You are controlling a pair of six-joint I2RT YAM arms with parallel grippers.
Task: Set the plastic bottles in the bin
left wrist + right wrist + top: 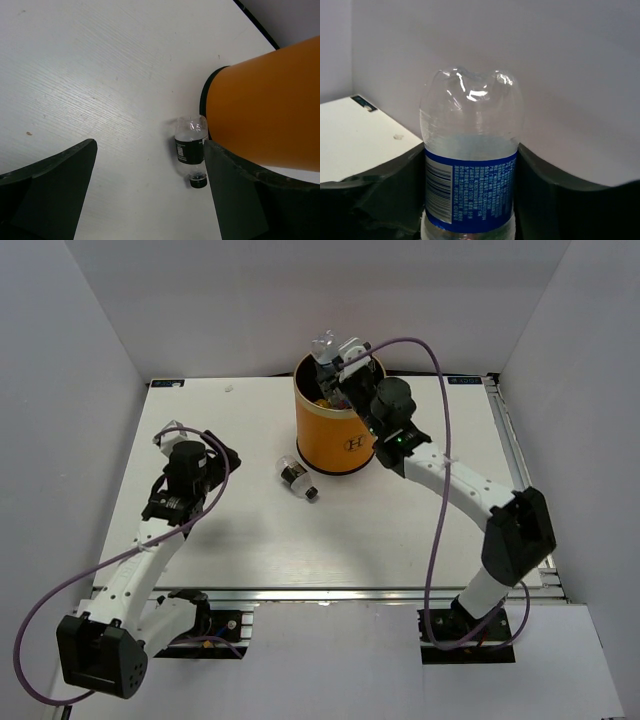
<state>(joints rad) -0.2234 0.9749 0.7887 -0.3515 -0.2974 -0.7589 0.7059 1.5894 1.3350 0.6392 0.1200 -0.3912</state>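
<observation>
blue-label bottle (469, 180) clamped in right gripper (337, 357) above bin (335, 435); left gripper (150, 172) wide, empty.

Bin (340, 435): orange wall, small dark logo, dark base band, black interior. Black-labelled bottle (191, 145): clear body, black label with white print, black cap. Blue-labelled bottle (470, 170): clear body, blue label with white print and a white barcode panel. Table (250, 540): white, faintly streaked grain. Cable (408, 340): purple.
</observation>
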